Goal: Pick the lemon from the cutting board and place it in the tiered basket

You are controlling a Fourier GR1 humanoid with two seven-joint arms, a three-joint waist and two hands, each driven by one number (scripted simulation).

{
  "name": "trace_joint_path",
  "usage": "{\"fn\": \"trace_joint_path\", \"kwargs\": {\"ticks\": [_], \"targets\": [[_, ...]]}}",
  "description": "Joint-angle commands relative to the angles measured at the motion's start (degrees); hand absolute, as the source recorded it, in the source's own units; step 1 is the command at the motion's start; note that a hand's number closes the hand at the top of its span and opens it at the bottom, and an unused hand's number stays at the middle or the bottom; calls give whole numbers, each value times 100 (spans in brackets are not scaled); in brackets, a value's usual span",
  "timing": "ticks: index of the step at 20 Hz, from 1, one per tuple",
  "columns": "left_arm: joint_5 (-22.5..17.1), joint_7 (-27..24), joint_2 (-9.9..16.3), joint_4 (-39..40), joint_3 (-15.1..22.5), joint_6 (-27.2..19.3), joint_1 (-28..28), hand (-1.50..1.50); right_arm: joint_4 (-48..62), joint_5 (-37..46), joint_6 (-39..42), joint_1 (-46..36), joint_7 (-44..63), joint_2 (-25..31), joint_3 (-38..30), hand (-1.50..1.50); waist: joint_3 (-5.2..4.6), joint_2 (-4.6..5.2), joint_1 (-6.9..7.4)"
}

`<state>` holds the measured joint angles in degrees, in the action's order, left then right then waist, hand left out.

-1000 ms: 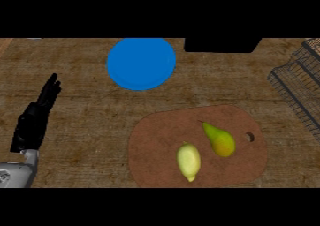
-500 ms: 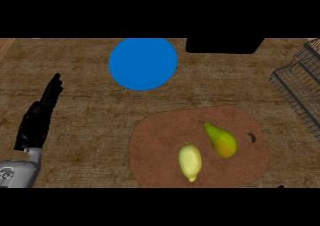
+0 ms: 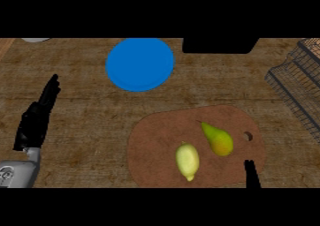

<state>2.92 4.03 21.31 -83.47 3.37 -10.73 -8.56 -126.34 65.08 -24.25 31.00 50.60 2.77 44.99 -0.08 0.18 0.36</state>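
Two fruits we see on cutting board (image 3: 156,145): pale lemon (image 3: 187,161) beside pear (image 3: 217,139), apart. Our left hand (image 3: 37,117) at left edge, fingers straight, empty. Right hand (image 3: 252,174): only dark tip shows, fingers' state we cannot tell. Tiered basket (image 3: 305,88) at right.

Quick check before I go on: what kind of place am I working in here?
Most likely a kitchen counter. A wood-grain worktop carries a brown cutting board with a lemon and a pear on it, a blue plate behind, and a wire tiered basket at the right edge.
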Motion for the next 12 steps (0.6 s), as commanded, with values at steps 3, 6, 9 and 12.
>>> {"fn": "trace_joint_path", "kwargs": {"ticks": [3,6,9,12], "targets": [[144,-170,-201,-72,-19,-37,176,0,528,1110,18,-667,1185,-258,577,-150,1,-19,-35],[243,-57,-119,-204,-105,-18,204,0,638,1059,101,-920,1354,-251,323,-150,5,-20,-23],[79,112,-95,-129,-139,269,70,0,465,1487,323,-916,1741,-248,731,-150,3,-23,-32],[97,-237,-72,290,-327,276,-99,0,470,1308,481,-1346,1944,-242,533,-150,1,-8,-30]]}}
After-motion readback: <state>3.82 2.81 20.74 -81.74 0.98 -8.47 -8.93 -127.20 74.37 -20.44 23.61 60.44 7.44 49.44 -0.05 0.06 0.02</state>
